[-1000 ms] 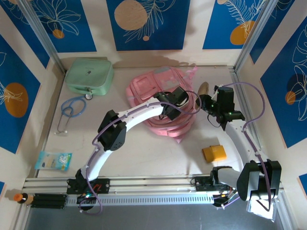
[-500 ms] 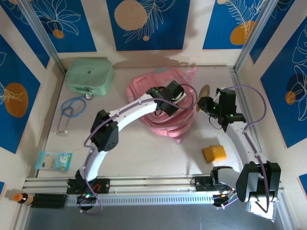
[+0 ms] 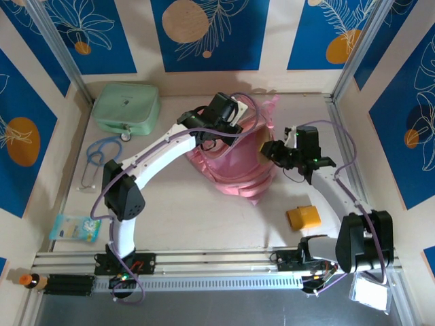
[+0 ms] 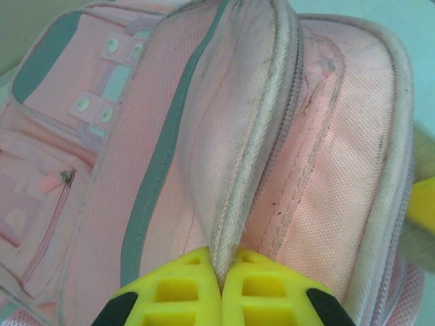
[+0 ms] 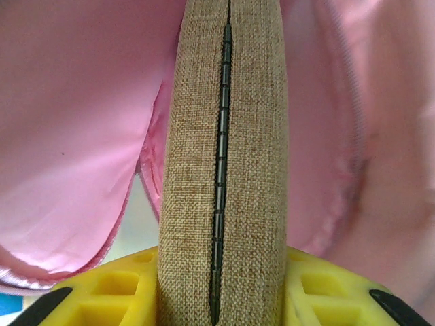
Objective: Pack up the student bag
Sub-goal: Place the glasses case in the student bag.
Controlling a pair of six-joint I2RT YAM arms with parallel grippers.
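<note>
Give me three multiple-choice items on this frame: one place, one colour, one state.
1. The mint-green case sits: A near-right corner; B far-left corner; C table centre.
2. The pouch in the right gripper is: A blue; B black; C tan.
3. The left gripper is: A shut on the flap of the student bag; B open above it; C shut on nothing.
Answers: B, top view shows it by the far-left walls; C, right wrist view shows tan weave; A, left wrist view shows it pinching the pink flap.

Mint case (image 3: 126,107), stethoscope (image 3: 92,161), tissue packet (image 3: 76,228), yellow block (image 3: 303,217)
</note>
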